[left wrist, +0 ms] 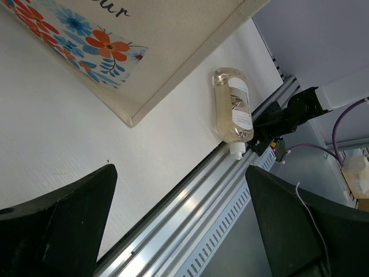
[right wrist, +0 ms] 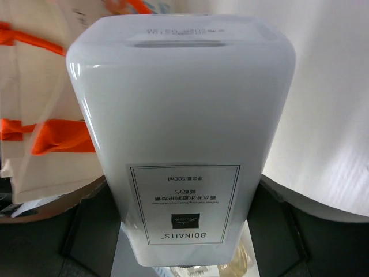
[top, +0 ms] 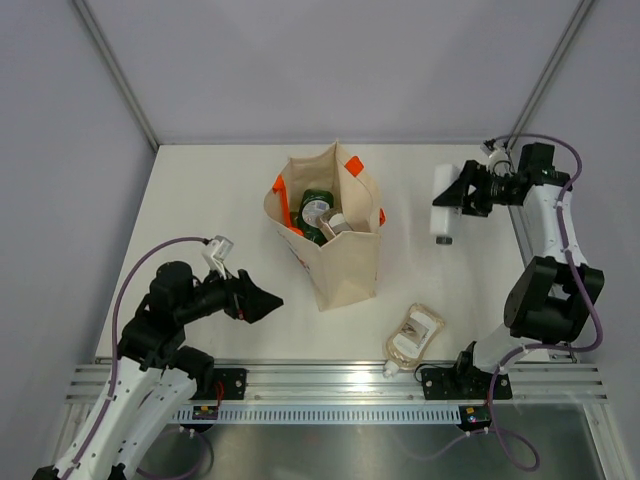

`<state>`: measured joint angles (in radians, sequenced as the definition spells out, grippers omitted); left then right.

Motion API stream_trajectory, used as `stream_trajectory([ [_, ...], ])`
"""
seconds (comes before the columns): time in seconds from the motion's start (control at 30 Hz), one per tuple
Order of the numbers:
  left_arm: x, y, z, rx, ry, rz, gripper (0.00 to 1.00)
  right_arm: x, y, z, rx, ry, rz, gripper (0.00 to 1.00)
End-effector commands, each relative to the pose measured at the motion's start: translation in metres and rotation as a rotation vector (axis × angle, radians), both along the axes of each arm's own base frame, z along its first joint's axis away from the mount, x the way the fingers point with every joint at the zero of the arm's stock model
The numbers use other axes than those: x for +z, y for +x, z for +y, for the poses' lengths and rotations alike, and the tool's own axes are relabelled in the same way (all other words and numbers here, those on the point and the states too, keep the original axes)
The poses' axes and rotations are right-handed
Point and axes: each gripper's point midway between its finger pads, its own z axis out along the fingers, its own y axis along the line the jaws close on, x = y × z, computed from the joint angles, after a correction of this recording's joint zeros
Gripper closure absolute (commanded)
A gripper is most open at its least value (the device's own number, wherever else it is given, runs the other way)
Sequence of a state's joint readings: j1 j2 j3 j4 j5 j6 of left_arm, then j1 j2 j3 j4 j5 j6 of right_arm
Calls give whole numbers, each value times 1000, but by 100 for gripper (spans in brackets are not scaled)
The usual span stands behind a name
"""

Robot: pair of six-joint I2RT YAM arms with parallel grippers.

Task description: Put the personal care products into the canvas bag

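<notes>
The canvas bag (top: 335, 262) stands on the counter (top: 200, 200) with bottles inside. Right of it, the right tool (top: 462, 193) clamps the white bottle (top: 442, 205). Left of it the left tool (top: 262, 303) gapes wide and empty, and a refill pouch (top: 414, 335) lies near its front right corner.

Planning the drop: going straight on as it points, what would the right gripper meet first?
Probably the canvas bag, with the held white bottle touching it first. Its height against the bag's rim is unclear.

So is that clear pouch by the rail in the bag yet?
Out: the pouch lies flat, apart from the canvas bag.
</notes>
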<state>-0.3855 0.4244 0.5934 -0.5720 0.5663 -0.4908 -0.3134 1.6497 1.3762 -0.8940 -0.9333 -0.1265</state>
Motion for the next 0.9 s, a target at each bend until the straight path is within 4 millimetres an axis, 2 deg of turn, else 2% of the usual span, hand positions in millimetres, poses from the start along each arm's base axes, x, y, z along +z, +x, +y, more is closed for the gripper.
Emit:
stream_trajectory([
  [0.0,26,0,-4,-29,-42,-95,1,144,-7,65,186,80,-406,100],
  [0.03,27,0,-4,-26,-41,-97,1,170,-6,75,214,53,-488,100],
  [0.07,31,0,-3,-25,-43,-107,1,184,-11,98,266,58,-523,100],
  [0.1,33,0,-3,-22,-47,-112,1,208,-10,109,284,51,-581,100],
  [0.17,37,0,-3,-19,-54,-122,1,226,-14,134,348,49,-633,100],
  [0.2,38,0,-2,-16,-55,-126,1,227,-15,157,410,46,-650,100],
  [0.23,38,-1,-2,-14,-53,-121,1,246,-17,166,446,31,-730,100],
  [0.27,43,-1,-1,-13,-56,-130,1,249,-16,176,468,27,-752,100],
  [0.3,45,-2,-1,-12,-53,-130,1,242,-10,195,506,16,-752,100],
  [0.33,46,-3,0,-10,-47,-124,1,257,-10,205,525,14,-802,100],
  [0.37,47,-4,1,-9,-45,-123,1,252,-9,216,547,14,-777,100],
  [0.4,50,-6,2,-7,-41,-124,1,243,-3,237,576,-3,-773,100],
  [0.47,53,-6,5,6,-33,-131,1,225,2,258,605,-49,-768,100],
  [0.5,55,-6,6,12,-30,-135,1,205,14,266,596,-99,-741,100],
  [0.53,55,-5,7,18,-24,-136,1,194,6,282,633,-112,-728,100],
  [0.6,56,-5,7,22,-26,-139,1,168,12,292,661,-166,-706,100],
  [0.67,55,-5,7,25,-30,-133,1,157,9,297,689,-178,-707,100],
  [0.87,51,-5,7,22,-34,-131,1,124,3,294,744,-232,-673,100],
])
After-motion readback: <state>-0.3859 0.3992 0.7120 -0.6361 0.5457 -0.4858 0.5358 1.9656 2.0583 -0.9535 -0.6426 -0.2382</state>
